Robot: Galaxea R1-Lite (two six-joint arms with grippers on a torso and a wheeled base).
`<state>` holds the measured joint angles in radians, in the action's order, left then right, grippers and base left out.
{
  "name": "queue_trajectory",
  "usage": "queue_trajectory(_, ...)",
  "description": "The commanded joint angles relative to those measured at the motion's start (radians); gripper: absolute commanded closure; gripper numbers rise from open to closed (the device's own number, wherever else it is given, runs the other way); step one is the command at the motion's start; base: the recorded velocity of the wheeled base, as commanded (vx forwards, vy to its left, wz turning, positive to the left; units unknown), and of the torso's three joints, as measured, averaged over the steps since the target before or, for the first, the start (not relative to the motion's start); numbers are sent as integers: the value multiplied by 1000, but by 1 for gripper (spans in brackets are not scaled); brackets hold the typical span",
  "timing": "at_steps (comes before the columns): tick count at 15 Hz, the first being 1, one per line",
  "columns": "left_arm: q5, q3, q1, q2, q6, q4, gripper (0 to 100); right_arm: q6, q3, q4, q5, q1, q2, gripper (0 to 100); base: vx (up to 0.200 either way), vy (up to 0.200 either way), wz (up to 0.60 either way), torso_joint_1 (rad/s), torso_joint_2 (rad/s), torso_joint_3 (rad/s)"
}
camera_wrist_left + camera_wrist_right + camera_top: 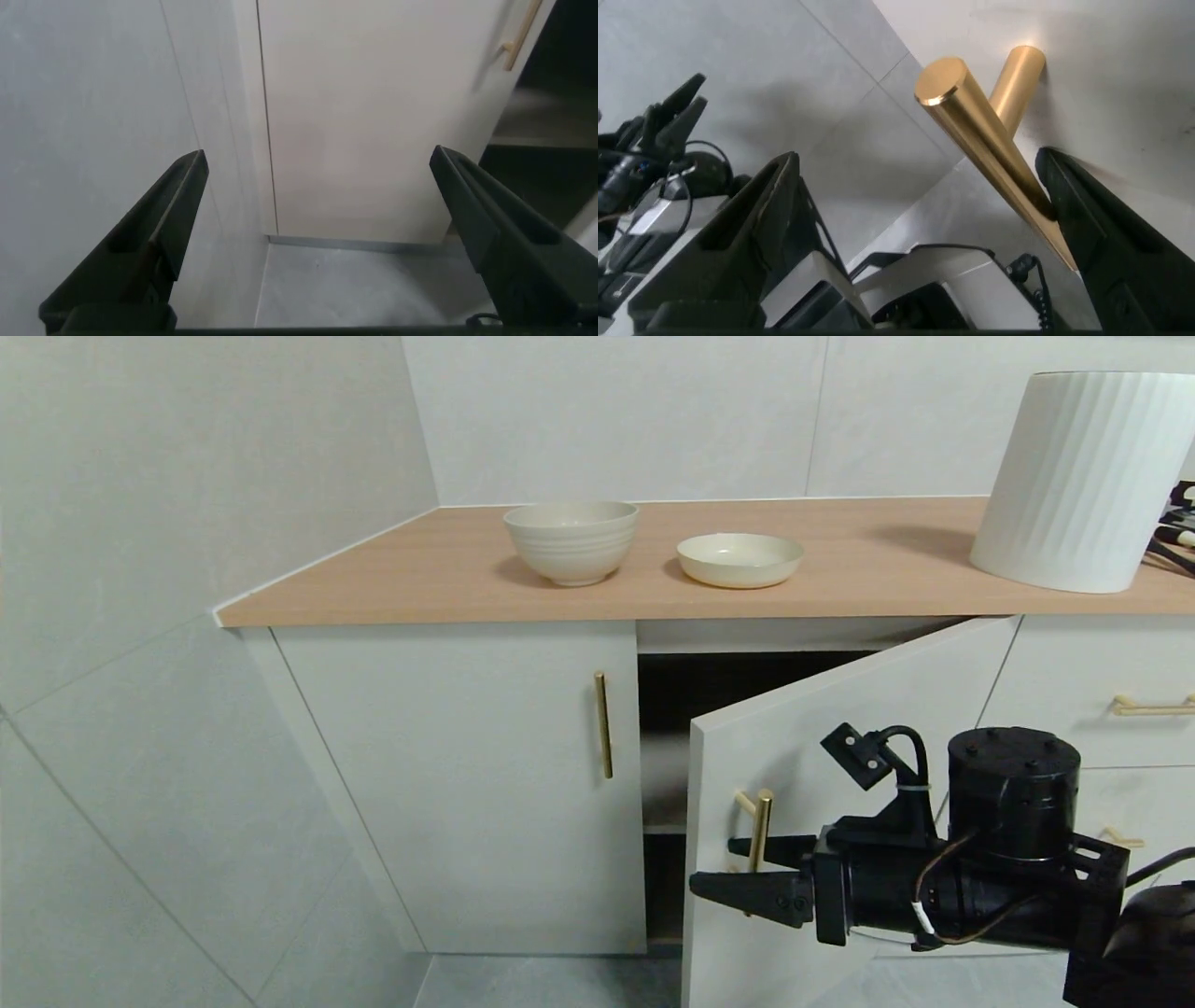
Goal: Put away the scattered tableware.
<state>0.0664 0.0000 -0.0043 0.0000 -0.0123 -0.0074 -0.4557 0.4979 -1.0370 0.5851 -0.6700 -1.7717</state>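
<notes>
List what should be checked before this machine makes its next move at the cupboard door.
1. Right jaws straddle the gold handle: ok.
2. Handle gripped: not ok, the jaws stand open.
3. Cupboard door open: ok, it stands partly swung out.
4. Room inside for the dishes: cannot tell, too dark.
5. Bowl and dish safe on the counter: ok, upright and apart.
6. Left jaws free: ok, open and empty.

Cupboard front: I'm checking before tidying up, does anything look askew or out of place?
The right door hangs ajar beside the shut left door, with the right gripper open around its gold handle. The bowl and dish sit upright, nothing spilled.
</notes>
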Motion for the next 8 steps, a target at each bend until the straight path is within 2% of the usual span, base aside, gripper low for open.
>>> queue_trajectory(1,6,0,0,0,-5,-2,0,-1,-13,-1,9,-6,26,0,0,0,0,0,0,0)
queue_trajectory(2,21,-5,0,0,-11,-17,0,-3,-19,-1,9,-13,32,0,0,0,0,0,0,0)
queue_trajectory(3,16,-89,0,3,-43,-23,0,-3,-32,-1,10,-13,35,0,0,0,0,0,0,0)
queue_trajectory(4,-2,-166,-2,15,-47,20,0,-1,-39,-1,9,-13,38,0,0,0,0,0,0,0)
queue_trajectory(5,-53,-316,-13,67,-47,132,0,-1,-50,-6,9,-13,41,0,0,0,0,0,0,0)
queue_trajectory(6,-82,-371,-19,95,-47,175,0,-1,-51,-8,10,-13,44,0,0,0,0,0,0,0)
queue_trajectory(7,-194,-514,-40,212,-49,267,0,-1,-51,-9,9,-13,46,0,0,0,0,0,0,0)
queue_trajectory(8,-303,-612,-48,351,-49,290,0,-1,-53,-9,10,-13,48,0,0,0,0,0,0,0)
